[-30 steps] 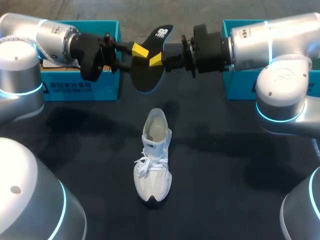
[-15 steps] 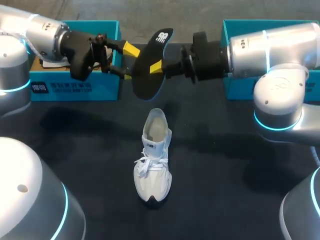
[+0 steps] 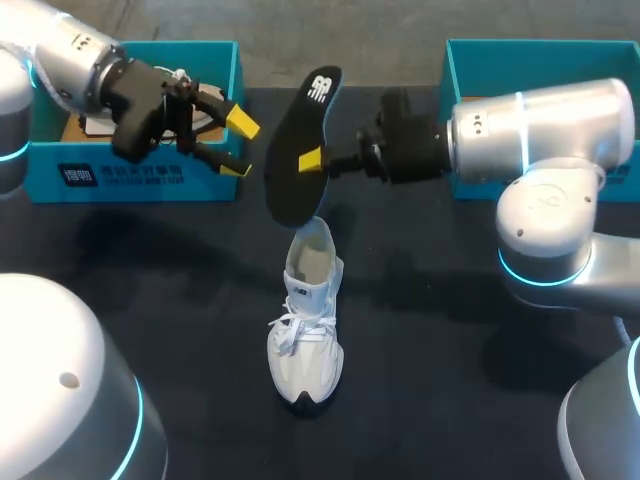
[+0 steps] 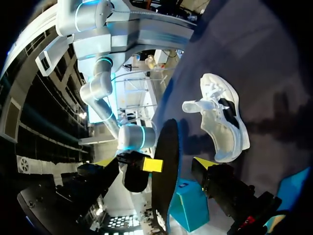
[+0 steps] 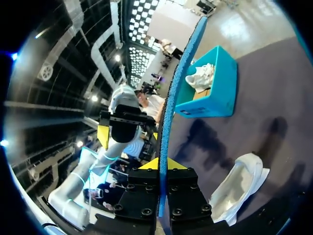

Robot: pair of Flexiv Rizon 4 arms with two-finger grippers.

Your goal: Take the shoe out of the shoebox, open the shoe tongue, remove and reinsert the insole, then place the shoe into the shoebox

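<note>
Since the insole is out of the shoe and off the table, I log this as mid-task: removal done, reinsertion pending (my reading). The dark cloth-covered table (image 3: 430,330) carries everything. At its far edge sit the left teal cardboard shoebox (image 3: 150,180) and the right teal cardboard shoebox (image 3: 480,60), both open-topped. The right wrist view shows what looks like a second white shoe inside the left one. The white lace-up sneaker (image 3: 308,320) stands on its sole mid-table, well apart from both boxes. Its toe points toward the robot and its mouth gapes upward, probably left that way so the insole can drop in from above. The black foam insole (image 3: 298,150), blue on its underside, hangs steeply tilted in the air. Its lower end is over the sneaker's heel opening; contact cannot be judged. The right tool (image 3: 312,160) is clamped on the insole near mid-length, one yellow tip on each face. That grip leaves the lower end free to lead into the shoe. The left tool (image 3: 239,146) sits near the insole in front of the left box with its fingers spread and nothing held, likely clear of the insertion path yet close enough to steady the shoe.
</note>
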